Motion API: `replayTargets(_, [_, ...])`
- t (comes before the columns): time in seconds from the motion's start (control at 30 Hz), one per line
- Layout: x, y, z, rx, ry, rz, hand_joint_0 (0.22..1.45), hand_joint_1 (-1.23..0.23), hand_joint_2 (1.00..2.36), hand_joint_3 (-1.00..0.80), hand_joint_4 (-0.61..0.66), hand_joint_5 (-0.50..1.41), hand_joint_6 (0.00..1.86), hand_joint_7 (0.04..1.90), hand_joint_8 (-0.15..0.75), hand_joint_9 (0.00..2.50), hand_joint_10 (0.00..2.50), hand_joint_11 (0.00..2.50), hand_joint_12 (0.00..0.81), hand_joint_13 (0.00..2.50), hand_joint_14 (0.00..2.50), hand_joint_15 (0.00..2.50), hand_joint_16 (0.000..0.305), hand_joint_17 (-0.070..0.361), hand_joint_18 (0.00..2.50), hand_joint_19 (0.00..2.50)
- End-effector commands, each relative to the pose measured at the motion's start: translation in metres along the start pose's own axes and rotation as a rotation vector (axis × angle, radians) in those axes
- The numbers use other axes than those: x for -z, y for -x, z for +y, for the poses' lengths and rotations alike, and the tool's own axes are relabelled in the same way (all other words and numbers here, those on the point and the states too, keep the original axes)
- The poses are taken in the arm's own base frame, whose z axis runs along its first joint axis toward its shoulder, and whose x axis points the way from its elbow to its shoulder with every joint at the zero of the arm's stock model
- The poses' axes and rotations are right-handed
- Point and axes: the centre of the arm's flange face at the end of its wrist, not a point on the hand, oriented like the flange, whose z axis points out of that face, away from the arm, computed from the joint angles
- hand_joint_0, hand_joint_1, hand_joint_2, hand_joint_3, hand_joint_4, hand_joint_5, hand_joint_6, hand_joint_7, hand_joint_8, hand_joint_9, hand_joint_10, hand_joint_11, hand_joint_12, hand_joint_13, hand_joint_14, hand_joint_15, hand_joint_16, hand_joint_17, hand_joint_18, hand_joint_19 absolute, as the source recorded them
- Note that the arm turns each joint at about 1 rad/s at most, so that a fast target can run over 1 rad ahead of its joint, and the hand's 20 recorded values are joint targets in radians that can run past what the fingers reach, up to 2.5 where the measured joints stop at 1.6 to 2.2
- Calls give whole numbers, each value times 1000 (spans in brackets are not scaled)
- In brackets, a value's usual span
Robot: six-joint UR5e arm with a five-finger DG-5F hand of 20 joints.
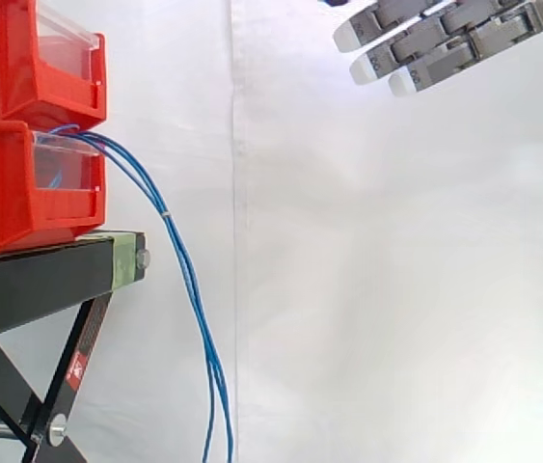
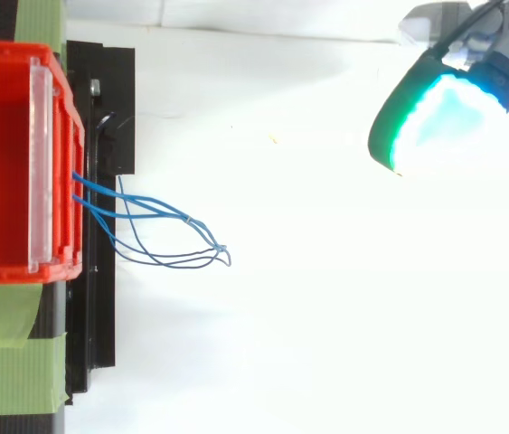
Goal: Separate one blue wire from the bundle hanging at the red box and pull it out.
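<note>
A bundle of thin blue wires comes out of the lower red bin and hangs down past the black stand to the bottom of the side view. From above, the blue wires loop out from the red bin toward the right. My hand is high at the upper right of the side view, far from the wires, its fingers straight and pointing left with a glowing ball in its hold. In the top view a glowing green-cyan ball sits at the upper right.
A second red bin is stacked on the lower one. The black stand with its crossed legs carries both bins. Green tape marks the stand's top. A white curtain hangs behind.
</note>
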Motion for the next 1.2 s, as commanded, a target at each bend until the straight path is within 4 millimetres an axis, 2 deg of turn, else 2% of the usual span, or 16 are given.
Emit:
replayTargets(0.0, [1, 0, 1, -4, -2, 2, 403, -374, 1000, -500, 33, -300, 501, 604, 202, 0, 0, 0, 339, 0, 2, 80, 67, 151, 0, 59])
replayTargets(0.27, [1, 0, -1, 12, -9, -1, 407, -377, 1000, -500, 52, -300, 501, 622, 204, 0, 0, 0, 340, 0, 2, 82, 68, 153, 0, 75])
replayTargets(0.57, [6, -2, -4, 89, -54, 13, 413, -405, 1000, -500, 133, -299, 501, 663, 223, 0, 0, 0, 344, 0, 2, 82, 67, 151, 0, 72])
replayTargets(0.6, [6, -2, -4, 105, -54, 12, 419, -461, 1000, -500, 152, -291, 501, 653, 228, 0, 0, 0, 348, 0, 0, 59, 67, 150, 0, 41])
replayTargets(0.8, [5, -4, -5, 211, -64, -11, 442, -556, 1000, -500, 191, -273, 502, 674, 227, 0, 0, 0, 334, 0, 2, 61, 64, 145, 0, 46])
replayTargets(0.87, [6, -6, -8, 267, -75, -19, 449, -583, 1000, -500, 202, -267, 502, 691, 230, 0, 0, 0, 331, 0, 2, 60, 64, 143, 0, 48])
replayTargets(0.93, [8, -8, -22, 328, -103, -30, 464, -614, 1000, -500, 216, -258, 502, 708, 229, 0, 0, 0, 328, 0, 2, 66, 62, 140, 0, 59])
replayTargets(1.17, [10, -16, -51, 372, -123, -58, 472, -631, 1000, -500, 235, -248, 502, 727, 235, 0, 0, 0, 327, 0, 0, 75, 61, 138, 0, 89])
